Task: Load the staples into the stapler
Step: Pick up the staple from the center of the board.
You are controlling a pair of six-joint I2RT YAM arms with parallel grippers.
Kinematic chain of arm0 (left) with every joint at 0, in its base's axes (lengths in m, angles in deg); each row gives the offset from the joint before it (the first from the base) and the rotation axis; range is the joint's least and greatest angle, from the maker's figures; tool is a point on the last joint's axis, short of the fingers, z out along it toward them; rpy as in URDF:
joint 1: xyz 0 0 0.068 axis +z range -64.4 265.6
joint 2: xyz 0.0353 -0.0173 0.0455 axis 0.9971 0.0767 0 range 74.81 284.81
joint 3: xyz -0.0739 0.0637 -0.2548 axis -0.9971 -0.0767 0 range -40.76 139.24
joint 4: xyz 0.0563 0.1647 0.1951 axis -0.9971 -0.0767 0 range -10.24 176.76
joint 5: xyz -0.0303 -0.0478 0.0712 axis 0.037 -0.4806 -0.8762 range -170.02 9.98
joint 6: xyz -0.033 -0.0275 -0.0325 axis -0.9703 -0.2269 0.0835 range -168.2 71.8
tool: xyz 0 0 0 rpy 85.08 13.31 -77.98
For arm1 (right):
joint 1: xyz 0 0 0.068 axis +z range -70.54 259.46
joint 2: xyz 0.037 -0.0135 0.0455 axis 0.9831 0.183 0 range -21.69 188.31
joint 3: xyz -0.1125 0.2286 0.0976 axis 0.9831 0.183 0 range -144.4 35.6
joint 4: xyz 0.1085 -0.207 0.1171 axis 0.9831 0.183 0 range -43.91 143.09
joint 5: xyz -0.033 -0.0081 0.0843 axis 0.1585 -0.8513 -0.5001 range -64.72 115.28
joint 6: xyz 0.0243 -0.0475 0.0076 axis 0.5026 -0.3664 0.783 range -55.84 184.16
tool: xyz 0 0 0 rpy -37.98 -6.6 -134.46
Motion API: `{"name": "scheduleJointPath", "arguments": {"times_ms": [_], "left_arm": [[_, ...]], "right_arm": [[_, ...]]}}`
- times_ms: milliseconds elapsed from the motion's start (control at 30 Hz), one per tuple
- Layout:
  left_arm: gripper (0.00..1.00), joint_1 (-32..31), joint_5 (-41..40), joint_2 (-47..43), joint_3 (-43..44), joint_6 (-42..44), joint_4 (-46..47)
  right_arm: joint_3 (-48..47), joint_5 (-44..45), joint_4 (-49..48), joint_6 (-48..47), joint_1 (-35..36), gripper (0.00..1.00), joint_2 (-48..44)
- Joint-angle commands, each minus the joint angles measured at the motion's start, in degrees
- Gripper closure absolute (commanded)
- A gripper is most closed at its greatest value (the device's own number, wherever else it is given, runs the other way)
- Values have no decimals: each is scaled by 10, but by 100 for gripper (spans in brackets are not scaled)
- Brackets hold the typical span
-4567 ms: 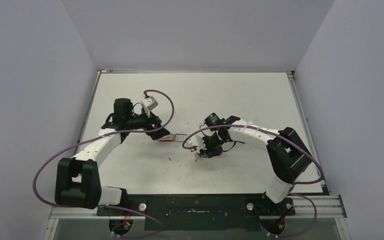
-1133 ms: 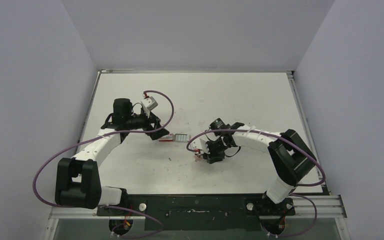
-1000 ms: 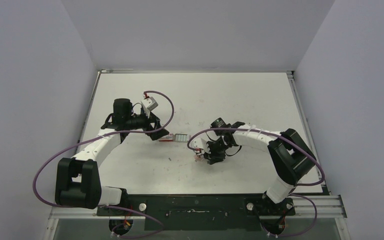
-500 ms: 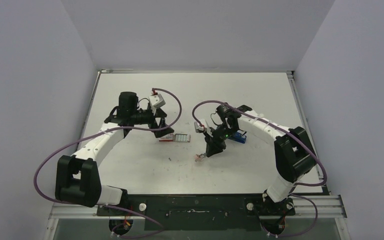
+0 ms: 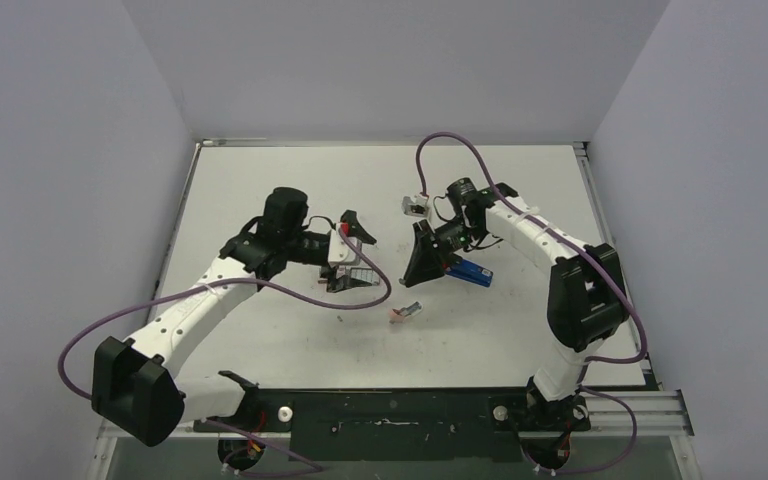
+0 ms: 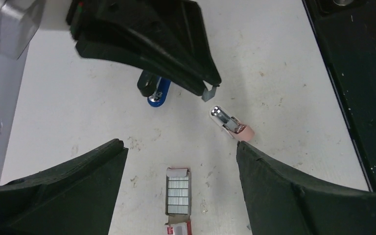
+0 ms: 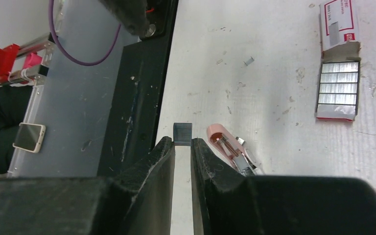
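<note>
One staple strip (image 7: 182, 133), apparently, in right tool (image 7: 182, 144)

Premises: a robotics laboratory test cell.

Evidence:
- Two white-and-black jointed robot arms, the left arm (image 5: 200, 300) and the right arm (image 5: 535, 235), stand on a black metal base plate (image 5: 390, 410) at the near edge of a scuffed white table (image 5: 290, 190).
- Each arm ends in a black two-finger tool: the left gripper (image 6: 179, 147) and the right gripper (image 7: 181, 142).
- Loose purple cables (image 5: 460, 145) loop along both arms.
- Plain pale grey partition walls (image 5: 390, 60) enclose the table on three sides.
- A ribbed aluminium rail (image 5: 650, 410) adjoins the plate.
- Off the table edge are red fittings (image 7: 0, 57) and a smartphone (image 7: 28, 137).
</note>
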Motion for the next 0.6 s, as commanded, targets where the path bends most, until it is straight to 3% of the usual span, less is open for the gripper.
{"name": "scheduleJointPath", "arguments": {"times_ms": [0,400,567], "left_arm": [[22,-53,-27,3,36,145,-70],[49,-125,-59,79,92,219,-123],[54,-137,-65,87,91,227,-121]], "right_arm": [[10,-69,-25,24,-2,95,-8],[21,-67,-38,28,-2,95,3],[22,-66,-37,26,-2,95,5]]}}
